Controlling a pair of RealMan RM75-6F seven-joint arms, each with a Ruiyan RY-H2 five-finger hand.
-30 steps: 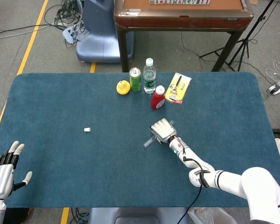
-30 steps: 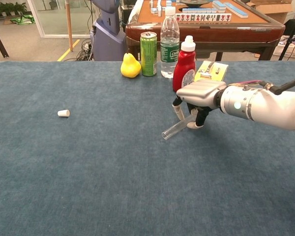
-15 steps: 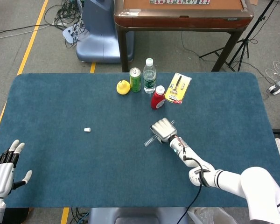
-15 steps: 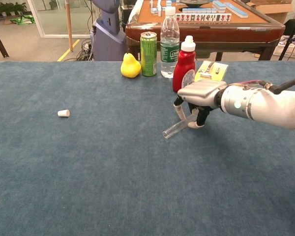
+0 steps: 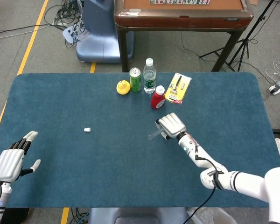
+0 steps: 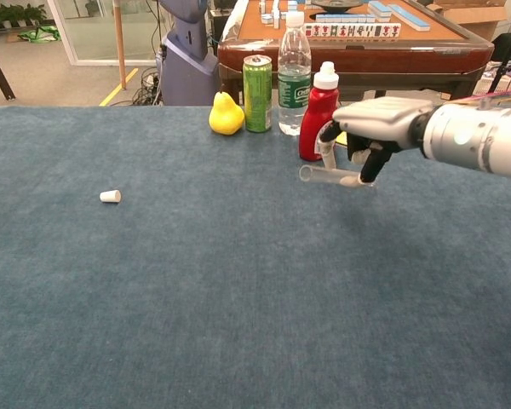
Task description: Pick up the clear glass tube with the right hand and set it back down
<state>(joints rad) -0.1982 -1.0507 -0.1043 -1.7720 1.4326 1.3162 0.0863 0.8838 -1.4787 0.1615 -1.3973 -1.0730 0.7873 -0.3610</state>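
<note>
The clear glass tube [image 6: 324, 175] hangs level above the blue table, held at one end by my right hand [image 6: 376, 126], whose fingers curl down around it. In the head view the tube [image 5: 154, 136] sticks out to the left of the right hand [image 5: 171, 125]. My left hand [image 5: 11, 161] hovers at the table's near left corner with its fingers spread and nothing in it; the chest view does not show it.
A red ketchup bottle [image 6: 320, 111] stands just behind the tube, with a water bottle [image 6: 294, 72], a green can [image 6: 257, 93] and a yellow pear [image 6: 226, 114] beside it. A yellow card [image 5: 178, 87] lies further right. A small white cap [image 6: 110, 196] lies at the left.
My right hand has lifted the tube off the table and carried it up and slightly right; the tube has gone from slanted to level. The left hand has moved inward.
</note>
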